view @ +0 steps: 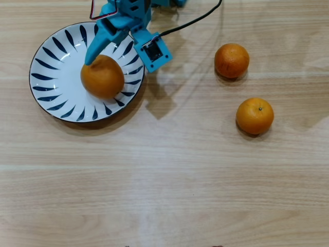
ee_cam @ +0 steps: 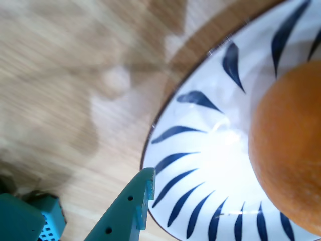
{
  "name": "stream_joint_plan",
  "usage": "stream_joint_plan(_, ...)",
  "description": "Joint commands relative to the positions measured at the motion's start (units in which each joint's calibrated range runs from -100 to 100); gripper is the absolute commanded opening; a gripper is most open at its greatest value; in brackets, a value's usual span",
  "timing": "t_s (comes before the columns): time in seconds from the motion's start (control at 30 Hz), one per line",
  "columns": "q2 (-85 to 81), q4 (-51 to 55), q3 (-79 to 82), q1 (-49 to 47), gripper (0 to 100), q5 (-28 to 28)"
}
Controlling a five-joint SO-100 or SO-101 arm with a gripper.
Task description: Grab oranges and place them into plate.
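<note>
The largest orange (view: 103, 77) lies in the white plate with blue leaf strokes (view: 49, 77) at the upper left of the overhead view. My blue gripper (view: 109, 49) hangs over the plate's far side, open. One finger (view: 95, 49) reaches down beside the orange's upper left. The wrist view shows the other finger (ee_cam: 133, 203) over the plate's rim (ee_cam: 200, 165), well apart from the orange (ee_cam: 291, 150); the first finger is out of frame. Two smaller oranges rest on the table at the right, one (view: 232, 60) farther back and one with a stem dot (view: 255, 116) nearer.
The table is light wood. A black cable (view: 198, 20) runs from the arm toward the top edge. A blue camera block (view: 154, 51) on the wrist overhangs the plate's right rim.
</note>
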Motion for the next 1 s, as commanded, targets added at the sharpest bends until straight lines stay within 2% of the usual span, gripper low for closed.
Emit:
stream_joint_plan(0.0, -2.3, 0.0, -3.0, -7.6, 44, 0.4)
stream_joint_plan(0.13, -1.5, 0.0, -9.2, -16.1, 20, -0.9)
stream_joint_plan(0.2, -1.5, 0.0, -11.0, -18.8, 23, -2.9)
stream_joint_plan(0.4, -2.5, 2.0, -14.4, -25.1, 23, -9.3)
stream_joint_plan(0.63, -5.7, 19.1, -23.5, -33.1, 23, -21.2)
stream_joint_plan(0.73, -6.4, 23.9, -26.7, -36.4, 23, -24.4)
stream_joint_plan(0.83, -6.7, 23.9, -28.2, -39.4, 23, -26.7)
stream_joint_plan(0.97, -6.2, 19.0, -27.9, -40.9, 30, -28.6)
